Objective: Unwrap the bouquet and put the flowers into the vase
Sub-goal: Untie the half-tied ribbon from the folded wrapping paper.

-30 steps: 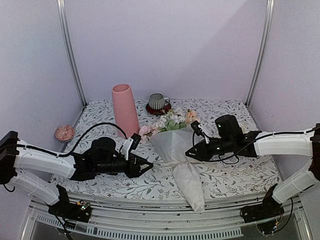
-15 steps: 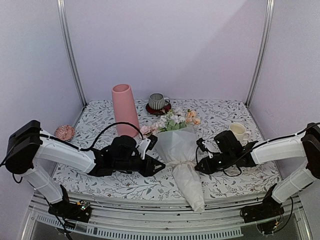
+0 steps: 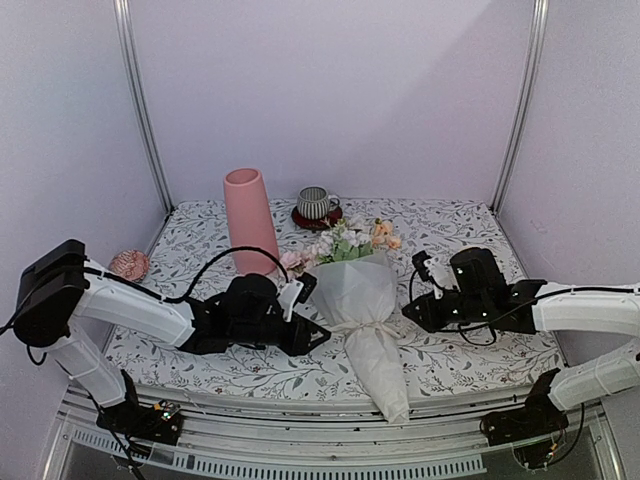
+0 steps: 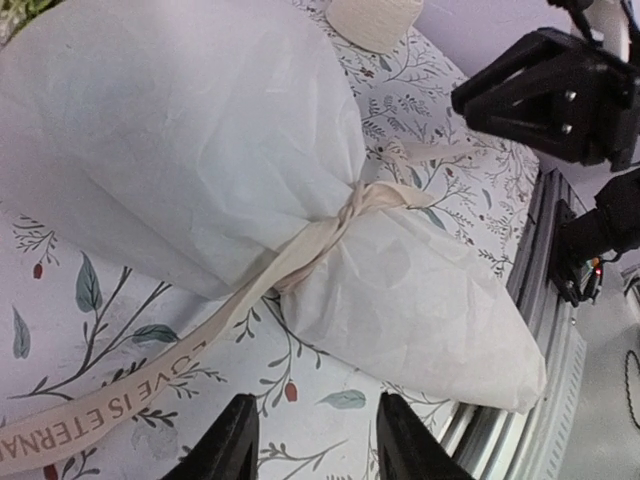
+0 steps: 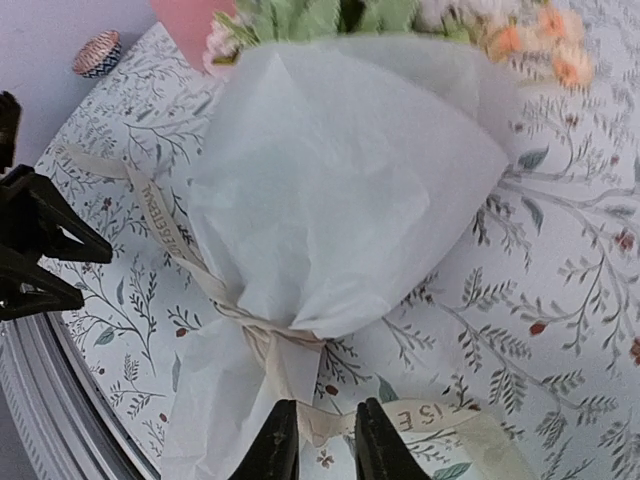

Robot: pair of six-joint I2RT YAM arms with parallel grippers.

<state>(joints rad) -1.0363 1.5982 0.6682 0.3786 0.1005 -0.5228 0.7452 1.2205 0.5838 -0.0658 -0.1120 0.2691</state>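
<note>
Leaf-printed table [image 3: 450, 225] keeps the white paper-wrapped bouquet [image 3: 358, 290] flat for untying — my left claw [image 4: 315, 412] released beside its cream ribbon [image 4: 300, 255], my right claw [image 5: 325, 412] astride one tail — grip unclear

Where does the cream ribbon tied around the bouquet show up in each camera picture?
Top external: ribbon low centre, where the white wrapping paper narrows.
Left wrist: knot right of centre, printed tail running to the lower left.
Right wrist: knot low, left of centre, tail running right.
Shared landmark: the white wrapping paper, pinched at the knot in every view.
</note>
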